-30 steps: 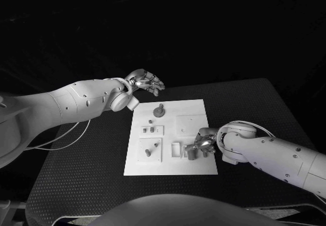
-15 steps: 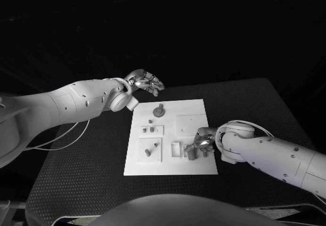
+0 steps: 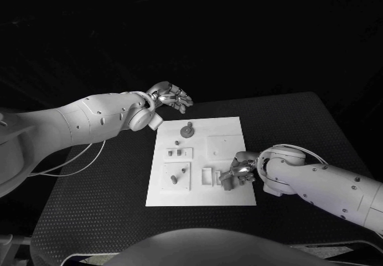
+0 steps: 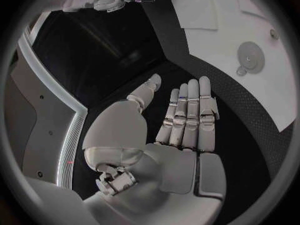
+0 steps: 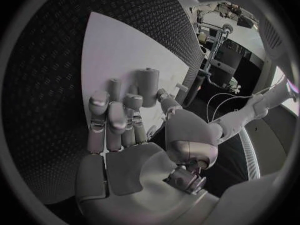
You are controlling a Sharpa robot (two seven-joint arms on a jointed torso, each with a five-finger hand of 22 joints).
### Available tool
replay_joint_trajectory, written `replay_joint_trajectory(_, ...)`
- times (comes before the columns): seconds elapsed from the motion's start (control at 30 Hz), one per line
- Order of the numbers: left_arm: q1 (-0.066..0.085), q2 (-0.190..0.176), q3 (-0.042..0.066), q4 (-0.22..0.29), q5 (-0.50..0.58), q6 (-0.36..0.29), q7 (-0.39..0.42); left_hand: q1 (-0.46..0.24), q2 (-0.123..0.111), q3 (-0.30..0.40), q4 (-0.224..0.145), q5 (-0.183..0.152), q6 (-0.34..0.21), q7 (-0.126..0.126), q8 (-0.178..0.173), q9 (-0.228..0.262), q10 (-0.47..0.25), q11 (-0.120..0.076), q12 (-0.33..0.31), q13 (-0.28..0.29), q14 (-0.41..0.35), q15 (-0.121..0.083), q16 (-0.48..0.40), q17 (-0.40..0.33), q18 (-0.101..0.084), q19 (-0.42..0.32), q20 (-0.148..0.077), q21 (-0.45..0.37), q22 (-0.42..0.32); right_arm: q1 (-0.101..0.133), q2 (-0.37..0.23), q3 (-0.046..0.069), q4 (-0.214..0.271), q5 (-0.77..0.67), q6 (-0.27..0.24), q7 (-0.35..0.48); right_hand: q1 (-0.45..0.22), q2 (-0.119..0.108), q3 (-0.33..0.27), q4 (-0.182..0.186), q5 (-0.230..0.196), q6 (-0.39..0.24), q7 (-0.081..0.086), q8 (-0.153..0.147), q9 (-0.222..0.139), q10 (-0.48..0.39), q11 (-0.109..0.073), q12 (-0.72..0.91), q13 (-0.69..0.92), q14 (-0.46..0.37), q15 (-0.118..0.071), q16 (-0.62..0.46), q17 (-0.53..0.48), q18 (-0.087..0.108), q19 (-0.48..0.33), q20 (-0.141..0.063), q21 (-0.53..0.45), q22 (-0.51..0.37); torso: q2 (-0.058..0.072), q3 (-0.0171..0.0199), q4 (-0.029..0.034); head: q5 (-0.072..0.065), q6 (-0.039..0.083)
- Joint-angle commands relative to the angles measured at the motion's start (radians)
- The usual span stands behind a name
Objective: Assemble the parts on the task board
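The white task board [image 3: 231, 124] lies mid-table. On it are a round disc part [image 3: 186, 131], small blocks [image 3: 177, 152], a slanted peg [image 3: 177, 176] and a white bracket [image 3: 207, 176]. A short cylinder part [image 3: 227, 182] stands near the board's right near edge. My right hand [image 3: 240, 169] sits right at it. In the right wrist view the cylinder [image 5: 148, 85] stands between my thumb and a fingertip [image 5: 132, 101]; whether they grip it is unclear. My left hand [image 3: 170, 96] hovers beyond the board's far left corner, fingers nearly straight and side by side, holding nothing. The left wrist view shows the disc [image 4: 251, 57].
A raised white square plate [image 3: 225, 145] sits on the board's right half. A thin cable [image 3: 76, 160] hangs from my left arm, to the left of the board. The table's far edge runs just behind the left hand.
My right hand has hardly moved and is still at the cylinder. The cylinder has shifted slightly to the right. The left hand has not moved.
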Motion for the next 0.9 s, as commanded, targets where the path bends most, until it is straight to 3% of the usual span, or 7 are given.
replay_joint_trajectory(0.03, 0.001, 0.000, 0.000, 0.001, 0.006, 0.018, -0.002, -0.012, -0.001, 0.002, 0.005, -0.002, -0.004, 0.000, 0.001, -0.001, -0.003, 0.001, 0.003, -0.001, 0.004, 0.000, -0.007, 0.002, 0.018, 0.000, 0.002, -0.003, -0.002, 0.013, -0.013, -0.002, 0.019, 0.080, 0.014, -0.027, 0.026, 0.042, 0.086, -0.090, 0.003, 0.008, 0.000, 0.004, 0.004, -0.002, -0.002, 0.006, -0.001, 0.010, -0.006, -0.004, -0.001, 0.068, -0.002, 0.009, 0.004, 0.014, 0.000, 0.0002, 0.0003, 0.002, 0.000)
replay_joint_trajectory(0.17, 0.001, 0.001, 0.000, -0.007, 0.006, -0.001, 0.011, -0.010, -0.001, 0.004, 0.003, -0.002, -0.004, -0.001, 0.001, -0.002, -0.003, 0.001, 0.004, -0.001, 0.005, 0.000, -0.007, 0.003, 0.019, 0.000, 0.002, -0.003, -0.001, 0.039, -0.025, -0.002, 0.048, 0.088, 0.017, -0.027, 0.022, 0.046, 0.087, -0.090, 0.003, 0.009, 0.000, 0.004, 0.004, -0.002, -0.002, 0.007, -0.002, 0.011, -0.006, -0.004, 0.001, 0.068, -0.002, 0.011, 0.004, 0.014, 0.001, 0.0001, -0.0005, 0.006, 0.000)
replay_joint_trajectory(0.37, 0.001, 0.004, 0.000, -0.020, 0.011, 0.002, 0.008, -0.009, -0.003, 0.006, 0.003, -0.002, -0.004, 0.000, 0.001, -0.002, -0.002, 0.001, 0.004, -0.002, 0.005, 0.000, -0.008, 0.004, 0.019, 0.000, 0.002, -0.003, -0.001, 0.060, -0.035, -0.001, 0.069, 0.113, 0.007, -0.027, 0.022, 0.048, 0.089, -0.091, 0.004, 0.011, -0.001, 0.004, 0.004, -0.001, -0.002, 0.007, -0.003, 0.010, -0.006, -0.005, 0.000, 0.068, -0.002, 0.011, 0.005, 0.014, 0.001, -0.0006, -0.0013, 0.005, 0.000)
replay_joint_trajectory(0.6, 0.001, 0.007, 0.000, -0.018, 0.012, 0.002, 0.007, -0.011, -0.003, 0.006, 0.004, -0.002, -0.004, 0.000, 0.001, -0.002, -0.002, 0.001, 0.004, -0.002, 0.006, 0.000, -0.008, 0.005, 0.019, 0.001, 0.002, -0.003, -0.001, 0.069, 0.009, 0.003, 0.033, 0.199, 0.020, -0.029, 0.017, 0.048, 0.089, -0.090, 0.003, 0.012, -0.001, 0.003, 0.004, -0.001, -0.002, 0.007, -0.004, 0.008, -0.006, -0.007, -0.005, 0.068, -0.003, 0.012, 0.004, 0.014, 0.001, 0.0018, 0.0003, 0.005, 0.000)
replay_joint_trajectory(0.8, 0.001, 0.013, 0.000, -0.014, 0.012, 0.002, 0.006, -0.012, -0.003, 0.006, 0.004, -0.002, -0.004, 0.000, 0.001, -0.002, -0.002, 0.001, 0.004, -0.002, 0.006, 0.000, -0.009, 0.005, 0.018, 0.000, 0.002, -0.003, -0.001, 0.070, 0.070, 0.002, -0.028, 0.218, 0.044, -0.027, 0.012, 0.047, 0.089, -0.089, 0.003, 0.012, 0.000, 0.001, 0.004, -0.002, -0.002, 0.006, -0.005, 0.006, -0.006, -0.009, -0.006, 0.068, -0.004, 0.014, 0.003, 0.014, 0.002, -0.0007, 0.0002, 0.004, 0.000)
replay_joint_trajectory(0.9, 0.001, 0.018, 0.000, -0.014, 0.013, 0.004, 0.005, -0.012, -0.003, 0.006, 0.004, -0.002, -0.004, 0.000, 0.001, -0.002, -0.002, 0.001, 0.004, -0.002, 0.006, 0.000, -0.009, 0.006, 0.018, 0.000, 0.002, -0.003, -0.001, 0.069, 0.094, 0.000, -0.050, 0.232, 0.051, -0.030, 0.007, 0.048, 0.090, -0.088, 0.003, 0.011, 0.000, 0.000, 0.003, -0.003, -0.002, 0.006, -0.005, 0.006, -0.006, -0.010, -0.006, 0.068, -0.004, 0.015, 0.003, 0.014, 0.002, 0.0007, 0.0011, 0.008, 0.000)
